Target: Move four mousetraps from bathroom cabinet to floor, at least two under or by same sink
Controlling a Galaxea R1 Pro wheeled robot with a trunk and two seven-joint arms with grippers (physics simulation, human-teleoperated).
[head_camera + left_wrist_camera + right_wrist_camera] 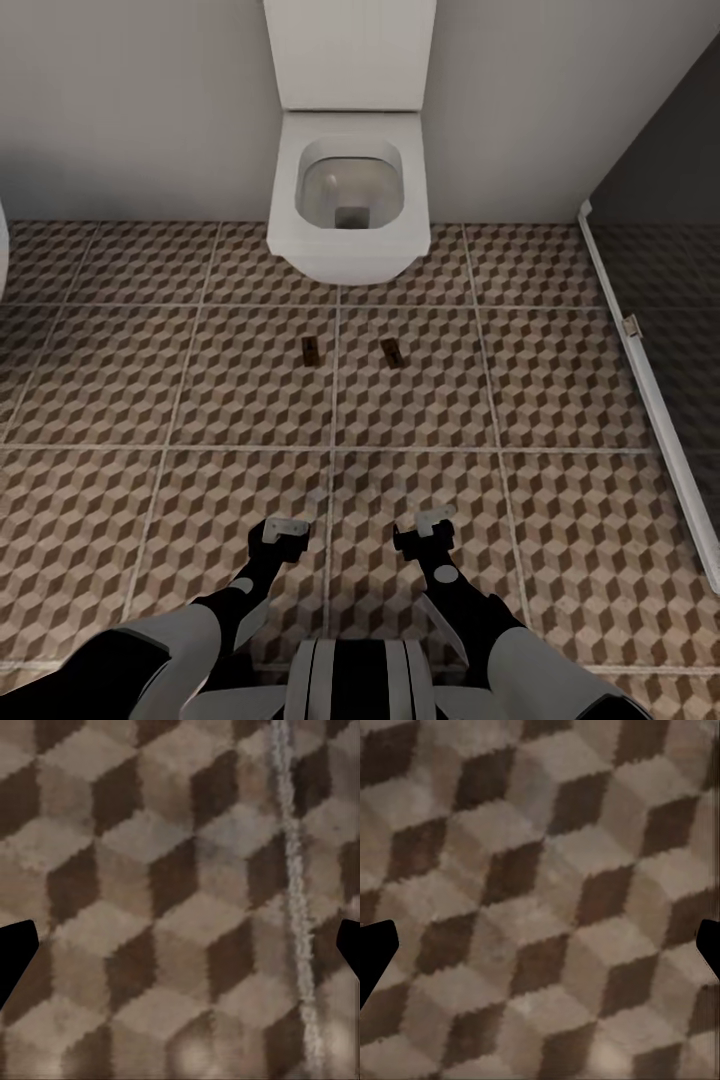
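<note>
The head camera looks steeply down and forward over both arms onto the bathroom floor [420, 400] ahead of the grippers. Each wrist camera faces straight down, close to those cube-pattern tiles beneath its gripper; all three views share this floor.

— What's the surface here?

— The bathroom floor [560, 400]: large square tiles in a brown, beige and white cube pattern, with pale grout lines.

— Anything lying on it?

— Two mousetraps. The left mousetrap [311, 349] and the right mousetrap [392, 351] lie flat, apart, on neighbouring tiles either side of a grout line, near the toilet [348, 190] base.
</note>
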